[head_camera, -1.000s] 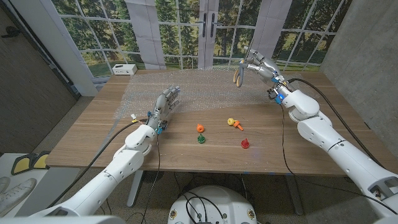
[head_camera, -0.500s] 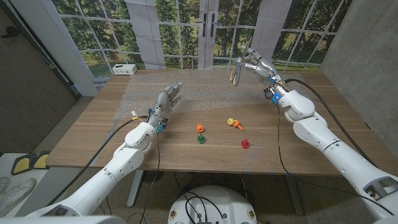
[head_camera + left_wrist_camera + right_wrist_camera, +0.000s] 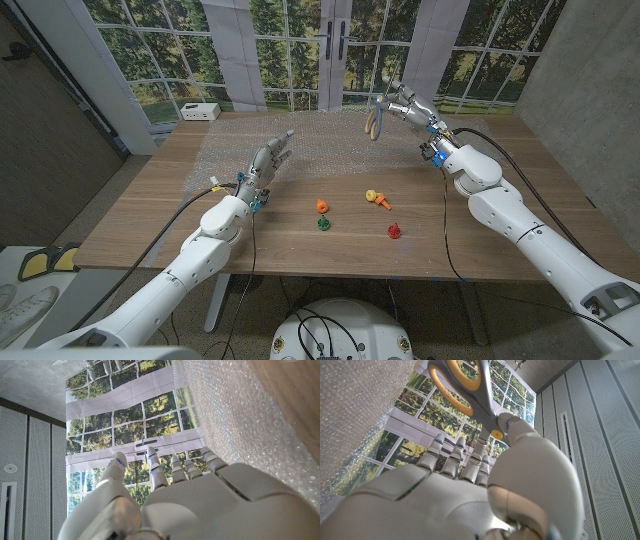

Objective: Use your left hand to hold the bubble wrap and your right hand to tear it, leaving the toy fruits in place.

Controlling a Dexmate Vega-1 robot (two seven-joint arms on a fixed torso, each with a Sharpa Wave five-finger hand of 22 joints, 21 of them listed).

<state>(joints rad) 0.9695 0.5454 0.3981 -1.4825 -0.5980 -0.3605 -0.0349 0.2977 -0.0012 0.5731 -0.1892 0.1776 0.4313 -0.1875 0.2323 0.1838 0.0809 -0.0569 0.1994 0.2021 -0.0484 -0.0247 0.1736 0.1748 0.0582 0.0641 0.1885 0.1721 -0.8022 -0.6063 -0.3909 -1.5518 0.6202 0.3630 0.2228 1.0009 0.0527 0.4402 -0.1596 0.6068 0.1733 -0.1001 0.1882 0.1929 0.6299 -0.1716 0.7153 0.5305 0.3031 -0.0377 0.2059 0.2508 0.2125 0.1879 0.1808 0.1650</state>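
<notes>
A clear bubble wrap sheet (image 3: 320, 150) covers the far half of the wooden table; it also shows as a bubbled surface (image 3: 235, 425) (image 3: 350, 420) in both wrist views. My left hand (image 3: 268, 160) (image 3: 200, 505) hovers over the sheet's near left part, fingers stretched out and apart, holding nothing. My right hand (image 3: 410, 105) (image 3: 460, 495) is raised over the far right of the sheet and grips yellow-handled scissors (image 3: 378, 120) (image 3: 465, 390). Toy fruits lie on bare wood nearer me: orange (image 3: 321, 206), green (image 3: 324, 223), yellow-orange (image 3: 377, 197), red (image 3: 394, 231).
A small white box (image 3: 200, 112) stands at the table's far left corner. A curtain printed with windows and a door hangs right behind the table's far edge. Bare wood (image 3: 150, 220) stretches along the near left and near right of the table.
My right hand has drifted slightly left with the scissors. My left hand has risen a little higher above the wrap. The fruits have not moved.
</notes>
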